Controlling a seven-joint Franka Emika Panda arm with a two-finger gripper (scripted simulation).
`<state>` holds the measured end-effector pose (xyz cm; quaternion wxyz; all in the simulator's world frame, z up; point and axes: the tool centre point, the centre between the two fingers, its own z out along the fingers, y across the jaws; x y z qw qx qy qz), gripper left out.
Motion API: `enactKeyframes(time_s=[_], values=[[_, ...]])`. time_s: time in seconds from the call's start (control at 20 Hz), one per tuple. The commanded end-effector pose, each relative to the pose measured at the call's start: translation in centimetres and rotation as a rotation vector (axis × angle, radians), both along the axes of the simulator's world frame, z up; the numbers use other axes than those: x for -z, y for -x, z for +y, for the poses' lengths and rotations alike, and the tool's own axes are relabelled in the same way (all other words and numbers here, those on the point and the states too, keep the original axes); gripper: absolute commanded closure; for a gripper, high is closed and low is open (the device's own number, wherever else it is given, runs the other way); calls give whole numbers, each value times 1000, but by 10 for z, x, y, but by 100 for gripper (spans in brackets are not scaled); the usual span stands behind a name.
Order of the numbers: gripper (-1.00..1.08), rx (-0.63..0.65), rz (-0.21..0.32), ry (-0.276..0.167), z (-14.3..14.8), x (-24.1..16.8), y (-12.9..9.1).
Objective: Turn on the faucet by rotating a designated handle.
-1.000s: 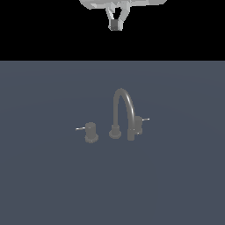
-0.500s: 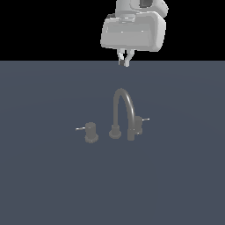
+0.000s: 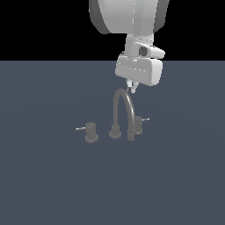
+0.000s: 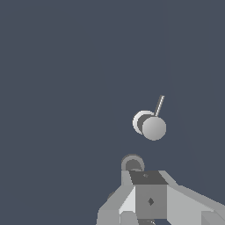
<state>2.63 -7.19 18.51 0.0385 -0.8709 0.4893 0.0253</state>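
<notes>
Above grey floor (image 3: pixel 44 176), empty end effector (image 3: pixel 131 88)

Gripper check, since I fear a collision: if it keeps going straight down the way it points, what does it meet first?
Probably the top of the faucet's arched spout, just under the gripper; depth is unclear.

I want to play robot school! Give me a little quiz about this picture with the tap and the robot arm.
1. True or false: the gripper is touching the handle.
2. How many small knobs stand beside the gooseneck spout? A) one B) two C) three
3. Fill in: in the exterior view, the handle's thin pin points to the view's ____.

Key:
1. False. It hangs above the spout, apart from the handle.
2. B. The handle, and the other knob with a flared base.
3. Right.
</notes>
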Motion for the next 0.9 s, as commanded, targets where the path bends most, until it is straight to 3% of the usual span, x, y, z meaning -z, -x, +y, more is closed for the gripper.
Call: enactKeyframes(time_s=[0.0,0.45,0.85], values=[[108,66,3,16,-10,26,-7],[108,232,7,68,-40,95,-17],[108,291,7,91,-51,121,-18]])
